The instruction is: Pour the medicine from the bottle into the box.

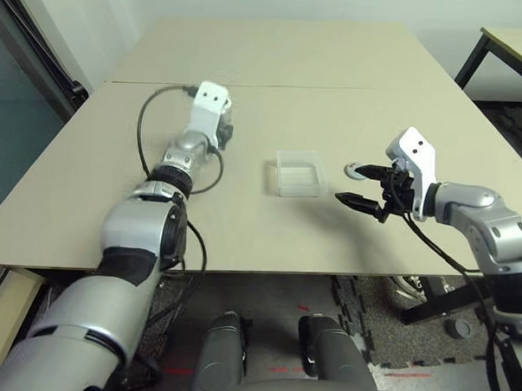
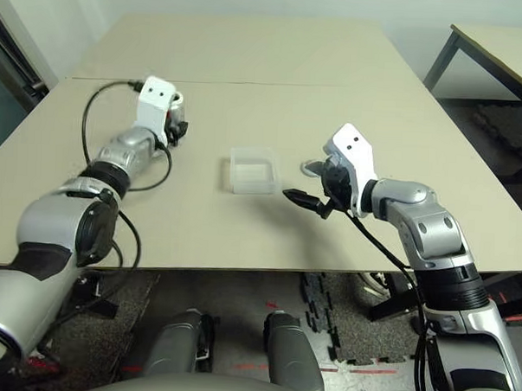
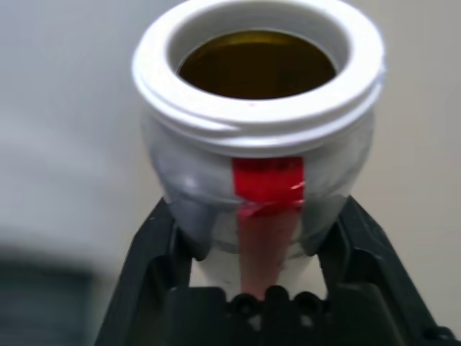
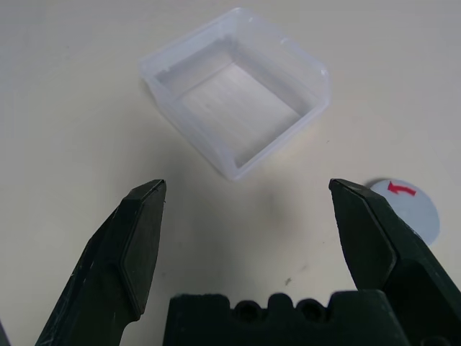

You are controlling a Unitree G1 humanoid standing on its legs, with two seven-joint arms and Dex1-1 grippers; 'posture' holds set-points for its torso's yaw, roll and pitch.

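A small silvery-grey cylindrical bottle with a red-and-white label sits clamped between the two black fingers of the left gripper, whose jaws press against its sides. Its white-rimmed mouth is uncapped and faces the wrist camera, with a dark amber interior showing. In the head views this gripper is out over the left part of the pale beige counter, with the bottle mostly hidden behind the white wrist housing.

A small shallow square box of clear, colourless plastic lies near the middle of the counter, between the two arms and well apart from the bottle. It rests flat and looks bare inside.

The right gripper hovers just to the right of the box, its fingers spread wide with nothing between them, pointing towards the box and tilted slightly downward. A loose round grey cap bearing a red arrow lies flat on the counter beside the right gripper's finger, near the box but not touching it.
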